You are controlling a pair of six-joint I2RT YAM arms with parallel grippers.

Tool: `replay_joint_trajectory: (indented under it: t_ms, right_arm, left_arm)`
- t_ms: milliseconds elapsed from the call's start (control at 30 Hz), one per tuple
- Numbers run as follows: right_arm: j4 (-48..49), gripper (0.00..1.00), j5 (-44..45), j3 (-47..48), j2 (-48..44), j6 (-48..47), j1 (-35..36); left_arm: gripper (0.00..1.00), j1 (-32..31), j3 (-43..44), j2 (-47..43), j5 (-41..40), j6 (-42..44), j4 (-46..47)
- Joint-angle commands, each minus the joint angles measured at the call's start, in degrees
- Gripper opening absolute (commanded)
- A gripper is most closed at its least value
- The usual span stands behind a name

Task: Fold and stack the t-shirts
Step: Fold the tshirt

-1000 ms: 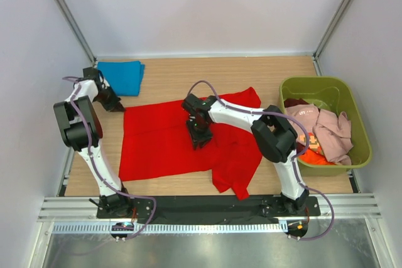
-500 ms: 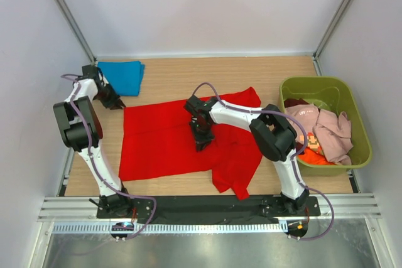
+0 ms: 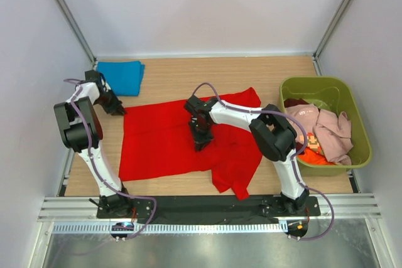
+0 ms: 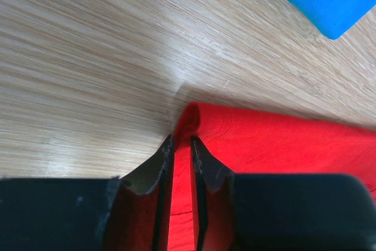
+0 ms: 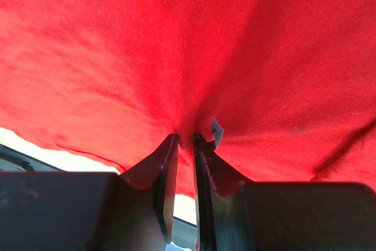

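The red t-shirt (image 3: 163, 145) lies spread on the tabletop (image 3: 188, 73). Its long axis runs left to right, tilted so that the right end sits farther from the arm bases than the left. A crumpled part hangs toward the near edge at its right end. Which end is the collar cannot be told.

The left arm rises from its base and bends at a raised elbow. Its forearm reaches to the shirt's far-left corner, where the left gripper (image 3: 118, 110) points down onto the cloth. In the left wrist view the jaws stand nearly together with the red corner beneath them.

The right arm bends at its elbow above the shirt's right side. Its forearm stretches leftward over the cloth, and the right gripper (image 3: 200, 145) points down near the shirt's middle. In the right wrist view its jaws stand slightly open at the red cloth, with creases running in to the tips.

A folded blue t-shirt (image 3: 121, 76) lies in the far-left corner, apart from the red one. An olive-green bin (image 3: 326, 86) at the right holds a pale pink t-shirt (image 3: 333, 131) and other garments.
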Motion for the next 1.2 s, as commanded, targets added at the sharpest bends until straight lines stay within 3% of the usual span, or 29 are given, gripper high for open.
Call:
replay_joint_trajectory:
  t_ms: [0,167,433,533,667,767,900,1167]
  right_arm:
    - [2.1,0.24,0.3,-0.7,1.9,0.7,0.5]
    - [2.1,0.24,0.2,-0.6,2.3,0.7,0.5]
    - [2.0,0.24,-0.3,-0.6,3.0,0.7,0.5]
    - [2.0,0.23,-0.4,-0.4,3.1,0.7,0.5]
    - [1.9,0.23,-0.5,-0.1,3.5,0.7,0.5]
    - [1.9,0.23,-0.6,0.1,3.7,0.7,0.5]
    - [1.9,0.23,-0.6,0.5,3.8,0.7,0.5]
    - [1.5,0.23,-0.9,1.1,4.4,0.5,0.6]
  left_arm:
    - [0.17,-0.3,0.8,-2.0,-0.2,0.9,1.8]
    - [0.13,-0.3,2.7,-1.7,-0.6,0.7,1.8]
    - [0.18,-0.5,3.5,-0.6,0.6,0.3,1.7]
    - [0.11,-0.6,3.4,-0.6,0.6,0.5,1.9]
    - [0.1,-0.6,2.6,-0.9,0.8,0.5,2.2]
    - [0.19,-0.6,2.2,-0.8,0.9,0.3,2.3]
    - [0.22,-0.8,0.8,-0.8,0.0,0.7,2.4]
    - [0.13,-1.0,1.3,0.1,0.4,0.5,2.5]
